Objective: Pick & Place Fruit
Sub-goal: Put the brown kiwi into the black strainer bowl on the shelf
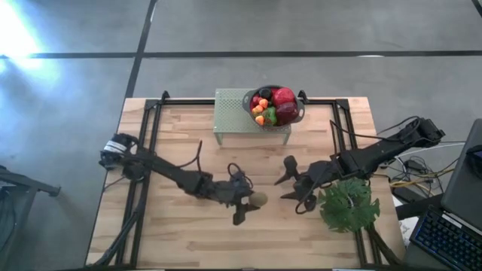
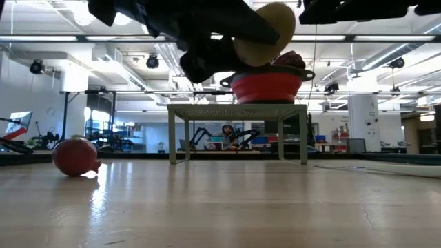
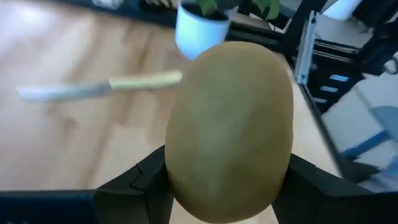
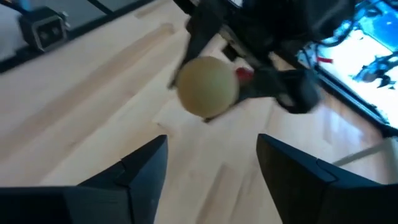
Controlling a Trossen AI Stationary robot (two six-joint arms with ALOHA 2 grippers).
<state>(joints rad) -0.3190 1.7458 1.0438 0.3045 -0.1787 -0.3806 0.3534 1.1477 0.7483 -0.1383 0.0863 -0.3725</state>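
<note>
The left gripper (image 1: 251, 205) is clamped on a kiwi (image 1: 258, 199), carrying it; next likely the right gripper. The right gripper (image 1: 295, 188) hangs nearby, fingers apart, empty.

From my station I can't make out any readable text, label, brand or number in any view — nothing on the table or in the room behind resolves into legible characters.

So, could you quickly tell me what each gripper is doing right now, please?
Left gripper: closed on the kiwi, lifted above the table.
Right gripper: open, empty.
</note>
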